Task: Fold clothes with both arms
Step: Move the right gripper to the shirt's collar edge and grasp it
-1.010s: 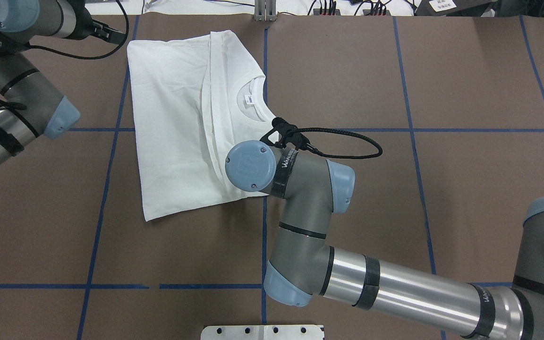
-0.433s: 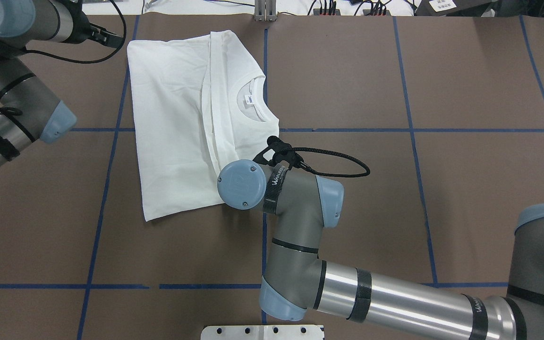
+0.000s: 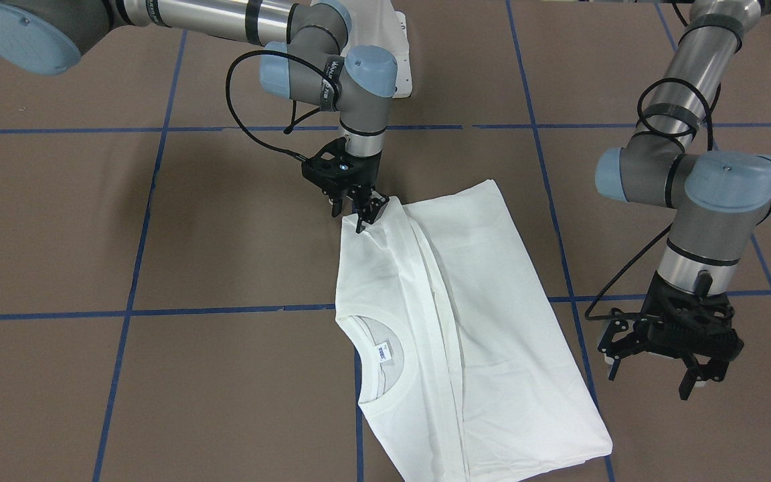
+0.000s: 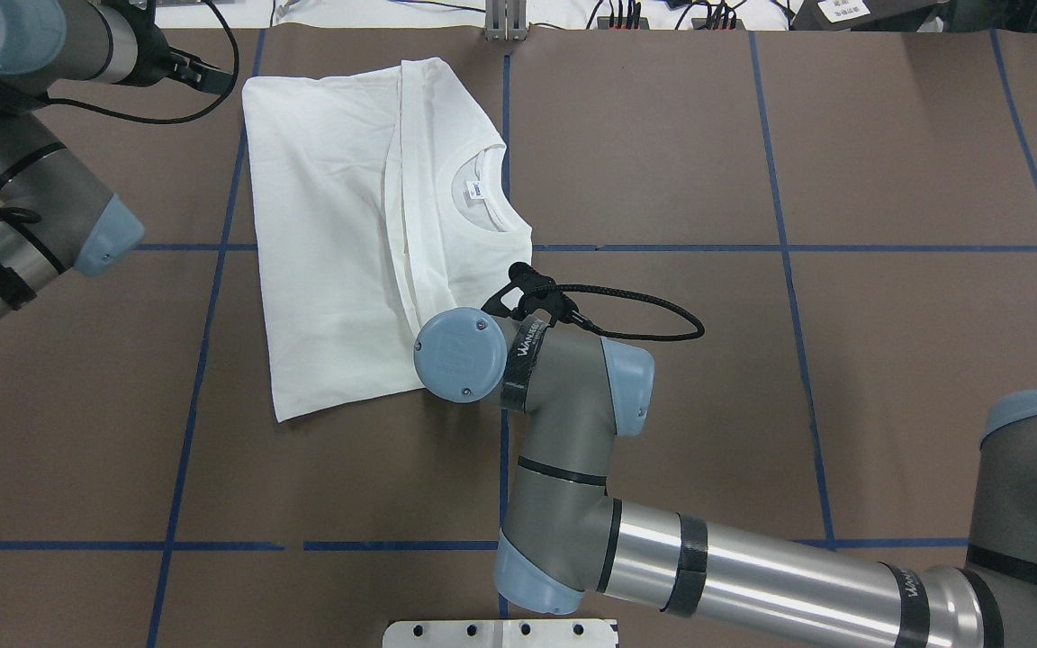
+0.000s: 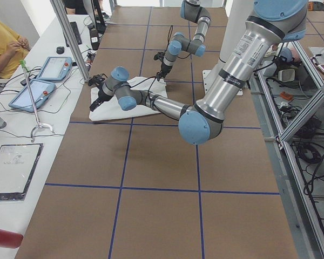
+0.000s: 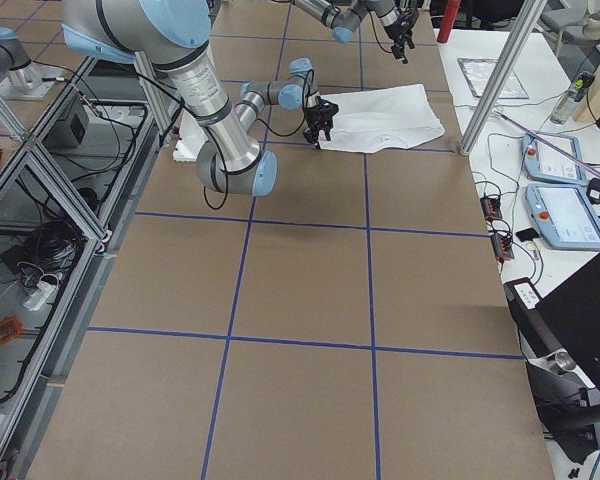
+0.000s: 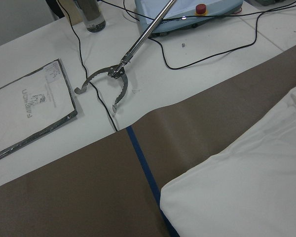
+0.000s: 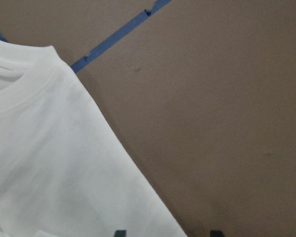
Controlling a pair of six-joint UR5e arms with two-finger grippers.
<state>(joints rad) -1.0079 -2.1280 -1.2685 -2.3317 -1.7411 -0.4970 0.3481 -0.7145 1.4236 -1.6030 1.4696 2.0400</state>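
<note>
Overhead exterior — right pincer (image 3: 357, 215) under wrist (image 4: 462, 355)

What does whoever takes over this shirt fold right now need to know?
Right gripper: at the T-shirt corner nearest the robot; the wrist view shows the jaws apart astride the cloth edge, nothing gripped.
Left gripper: open, over the table beside the shirt's far corner, touching nothing.
Shirt: flat, partly folded in layers, collar and neck label up.
Left: likely close the right jaws on that corner, then finish the fold with both arms.
</note>
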